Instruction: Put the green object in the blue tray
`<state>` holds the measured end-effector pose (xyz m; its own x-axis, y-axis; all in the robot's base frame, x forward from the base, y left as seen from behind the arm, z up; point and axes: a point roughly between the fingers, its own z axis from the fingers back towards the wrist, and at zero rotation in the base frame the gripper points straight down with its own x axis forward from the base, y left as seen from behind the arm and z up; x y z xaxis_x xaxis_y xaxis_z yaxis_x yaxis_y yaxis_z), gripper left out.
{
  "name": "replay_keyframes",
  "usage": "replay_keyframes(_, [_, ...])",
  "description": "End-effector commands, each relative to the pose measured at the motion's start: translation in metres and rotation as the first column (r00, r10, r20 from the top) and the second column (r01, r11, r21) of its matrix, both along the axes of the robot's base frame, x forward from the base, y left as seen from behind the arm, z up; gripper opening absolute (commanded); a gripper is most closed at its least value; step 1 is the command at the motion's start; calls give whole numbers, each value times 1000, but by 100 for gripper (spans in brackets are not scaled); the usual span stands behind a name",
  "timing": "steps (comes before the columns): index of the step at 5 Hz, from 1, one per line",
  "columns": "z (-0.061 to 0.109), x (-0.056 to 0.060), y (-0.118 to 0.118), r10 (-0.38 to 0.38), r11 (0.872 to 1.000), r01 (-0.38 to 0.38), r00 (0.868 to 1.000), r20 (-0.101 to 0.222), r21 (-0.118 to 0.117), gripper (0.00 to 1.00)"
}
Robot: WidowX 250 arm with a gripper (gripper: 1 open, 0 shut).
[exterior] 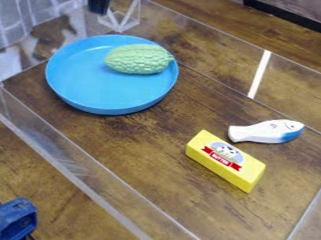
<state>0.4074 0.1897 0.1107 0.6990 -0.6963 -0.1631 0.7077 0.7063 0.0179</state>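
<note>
- Green object (139,58) lies inside the blue tray (74,88), in the tray's far part, long axis roughly across the view, resting flat on the tray floor.
- Blue tray sits on the wooden surface (147,171) at upper left; its round rim is fully in view and only the green object is in it.
- End effector (99,1) is at the top edge, above and behind the tray's far rim, mostly cropped by the frame. Only dark finger parts and a pale piece show.
- How far apart the end effector fingers stand can't be made out; no contact with the green object or the tray.
- Yellow block (226,160) with a cartoon face lies flat on the surface at lower right, well apart from the tray.
- White and blue fish-shaped toy (268,131) lies just beyond the yellow block, near the right edge, not touching it.
- Clear panel edges (68,158) run across the surface in front of and beside the tray, with a bright reflection streak at centre right.
- Blue item (7,219) sits at the bottom left corner, off the surface; what it is I can't make out.
</note>
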Motion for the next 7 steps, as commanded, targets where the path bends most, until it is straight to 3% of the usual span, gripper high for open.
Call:
replay_keyframes(1, [50,5,0,11,999,-14,996,93,28,100])
replay_keyframes(2, [51,11,-4,53,997,-58,995,87,47,100])
replay_keyframes(3, [40,8,-10,37,997,-42,996,83,60,100])
replay_keyframes(5, [49,-10,-7,-62,997,57,995,84,57,100])
replay_keyframes(7, [44,-28,6,-107,993,103,989,101,50,100])
